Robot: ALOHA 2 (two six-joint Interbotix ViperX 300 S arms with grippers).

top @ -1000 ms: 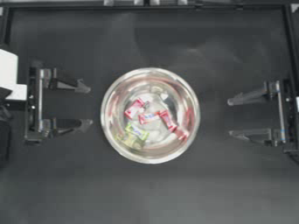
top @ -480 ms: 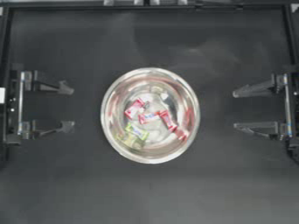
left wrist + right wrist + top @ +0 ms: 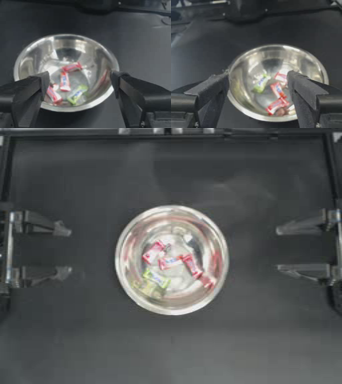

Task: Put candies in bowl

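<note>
The candies (image 3: 175,265) lie inside the stainless-steel bowl (image 3: 127,273), clustered on its shiny base: three red wrapped ones (image 3: 64,81) with white-blue print and a yellow-green one (image 3: 156,278) (a small silvery twist is hard to make out among the reflections). The bowl sits at the middle of the dark table (image 3: 80,338). Well apart from the bowl on one side, the left gripper (image 3: 65,251) waits with jaws spread wide, holding nothing. On the opposite side, equally far off, the right gripper (image 3: 278,250) also stands spread and empty.
</note>
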